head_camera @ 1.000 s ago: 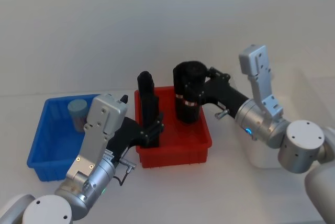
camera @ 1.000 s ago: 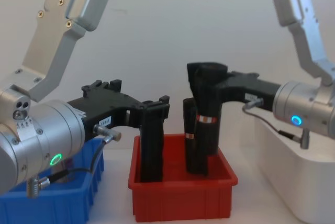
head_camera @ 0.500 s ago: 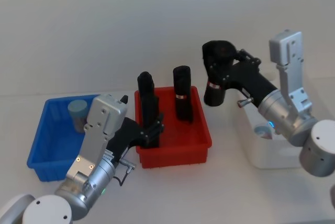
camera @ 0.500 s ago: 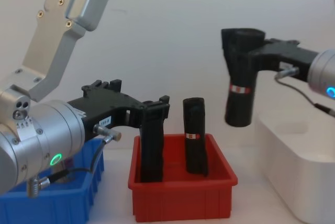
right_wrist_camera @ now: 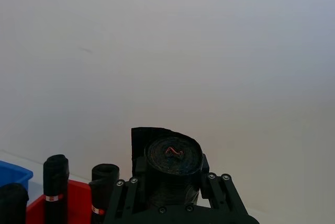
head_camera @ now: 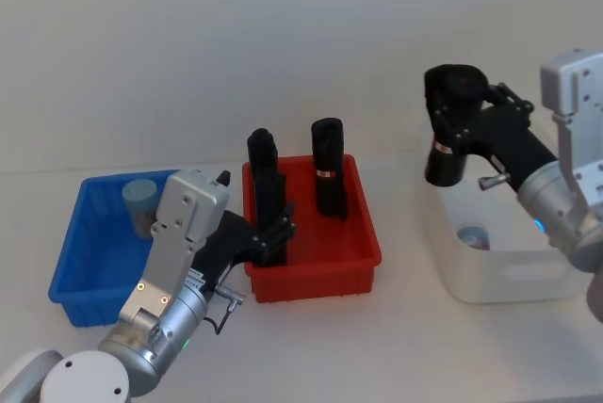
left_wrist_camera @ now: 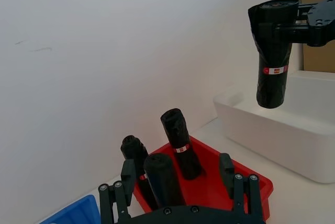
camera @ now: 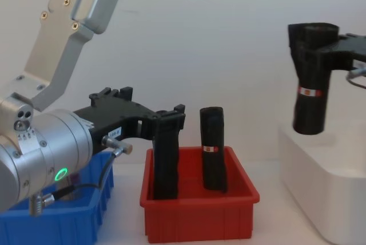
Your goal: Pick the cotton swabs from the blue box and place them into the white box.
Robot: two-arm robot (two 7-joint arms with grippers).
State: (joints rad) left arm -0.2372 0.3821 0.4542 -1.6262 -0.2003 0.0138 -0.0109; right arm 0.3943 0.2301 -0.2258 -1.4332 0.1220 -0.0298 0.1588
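Observation:
One cotton swabs tub with a pale lid stands in the far corner of the blue box. Another pale-lidded tub lies inside the white box. My right gripper is shut on a tall black roll and holds it upright in the air above the white box's near-left part. My left gripper hangs open over the red bin, its fingers standing on either side of a black roll without closing on it.
Further black rolls stand upright in the red bin between the two boxes. The blue box is low at the left behind my left arm. A plain white wall is behind the table.
My right gripper lifted the black roll out of the red bin and carried it right, to above the white box. The left arm has not moved.

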